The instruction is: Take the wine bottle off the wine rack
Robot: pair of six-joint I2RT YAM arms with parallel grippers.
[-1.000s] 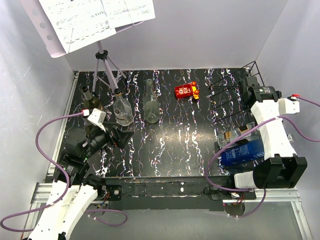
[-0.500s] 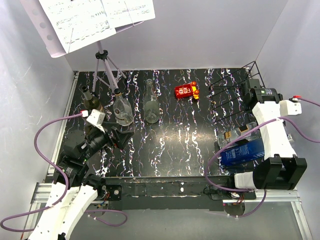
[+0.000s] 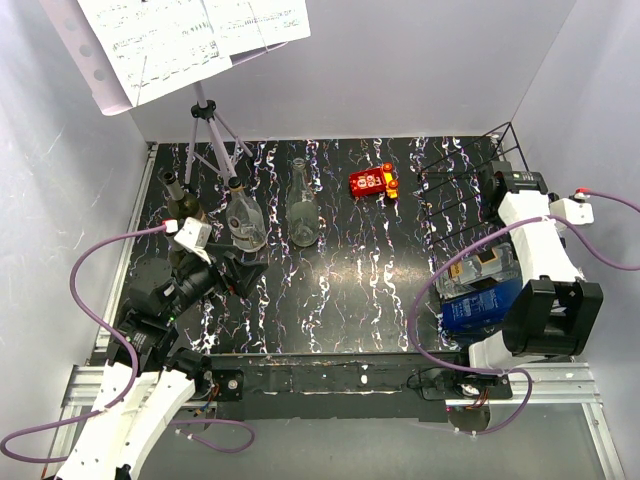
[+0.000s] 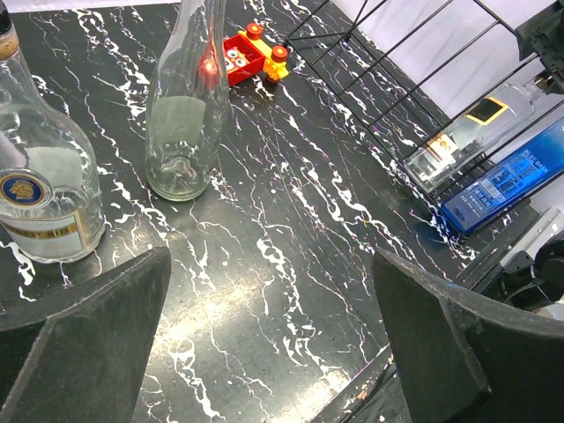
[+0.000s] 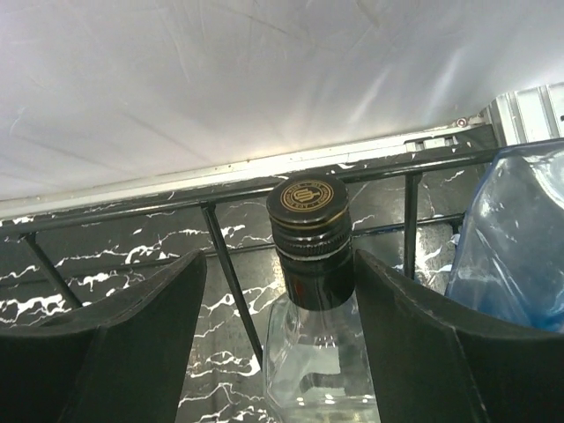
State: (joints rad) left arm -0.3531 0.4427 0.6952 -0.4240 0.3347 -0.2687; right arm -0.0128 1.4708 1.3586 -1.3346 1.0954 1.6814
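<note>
**Right fingers straddle the bottle cap, no grip yet**

On the right wrist camera, the right gripper [image 5: 280, 264] has its 2 fingers [image 5: 106, 344] spread either side of the wine bottle [image 5: 308, 291]. This is not a grip. There is a plain gap between the black, gold-topped cap and the finger on the left of the view. The finger on the right of the view sits just beside the cap, and whether it touches cannot be told. The cap stands right between the fingertips, with the clear glass shoulder running down below them.

1 thin black bar of the wine rack [image 5: 227, 273] slants through the gap between the left-of-view finger and the neck, and more bars cross behind the cap. Just past the right-of-view finger lies a blue bottle [image 5: 511, 229], close alongside the clear one.

On the left wrist camera, the left gripper [image 4: 273, 326] is spread wide and holds nothing. Only the black marbled table [image 4: 291, 247] shows between its 2 fingers. Ahead of them a tall clear bottle [image 4: 181, 115] stands upright. A squat labelled bottle [image 4: 40, 194] stands just beyond the left-of-view finger, and a red toy [image 4: 251, 55] sits farther out. The rack and its 2 bottles lie well off past the right-of-view finger.
</note>
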